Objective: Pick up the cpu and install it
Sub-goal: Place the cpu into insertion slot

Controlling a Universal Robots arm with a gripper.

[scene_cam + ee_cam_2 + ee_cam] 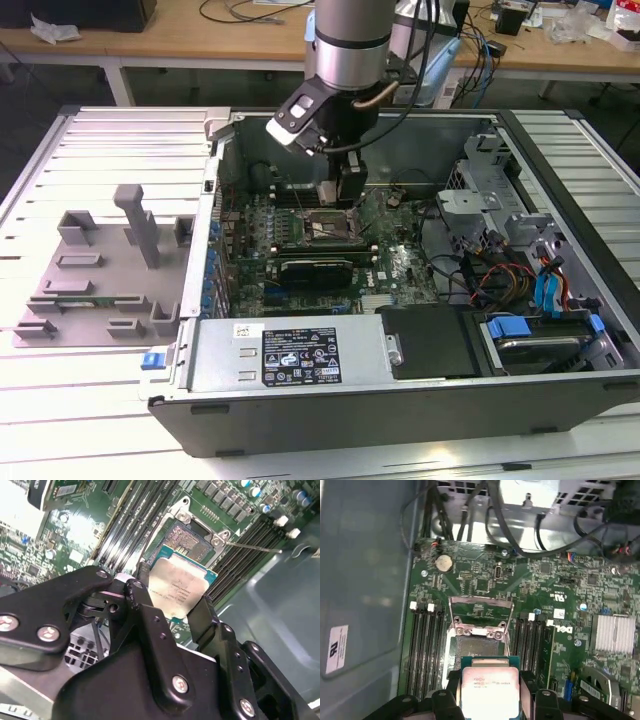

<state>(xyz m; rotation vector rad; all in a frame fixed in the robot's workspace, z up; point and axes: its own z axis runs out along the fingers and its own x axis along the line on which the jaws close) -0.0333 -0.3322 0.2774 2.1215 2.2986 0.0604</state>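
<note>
My gripper (174, 600) is clamping the cpu (177, 592), with the fingers (145, 605) narrowed onto two opposite edges. The silver top is facing both wrist cameras. In the first wrist view the cpu (490, 687) is sitting between the black fingers (452, 692), its green rim showing at the far edge.

The cpu is hanging inside the open case (400, 410), over the motherboard (400, 265). It is overlapping the near edge of the socket (477, 647). The socket is lying open: the metal load plate (481, 611) is standing flipped back and the contact field is showing bare, so the cpu is not yet seated.

In the second wrist view the socket (187, 537) is showing just past the cpu, and a thin lever rod (250, 546) is sticking out beside it. Memory slots (425, 645) are running along both sides of the socket. A coin battery (443, 563) is sitting on the board past the socket. A finned heatsink (614, 635) is sitting well apart from the socket.

In the exterior view my gripper (347, 195) is hovering right above the socket (325, 228). The grey holder (95, 285) is lying on the slatted table (130, 140) at the exterior view's left, outside the case and well apart from my gripper.
</note>
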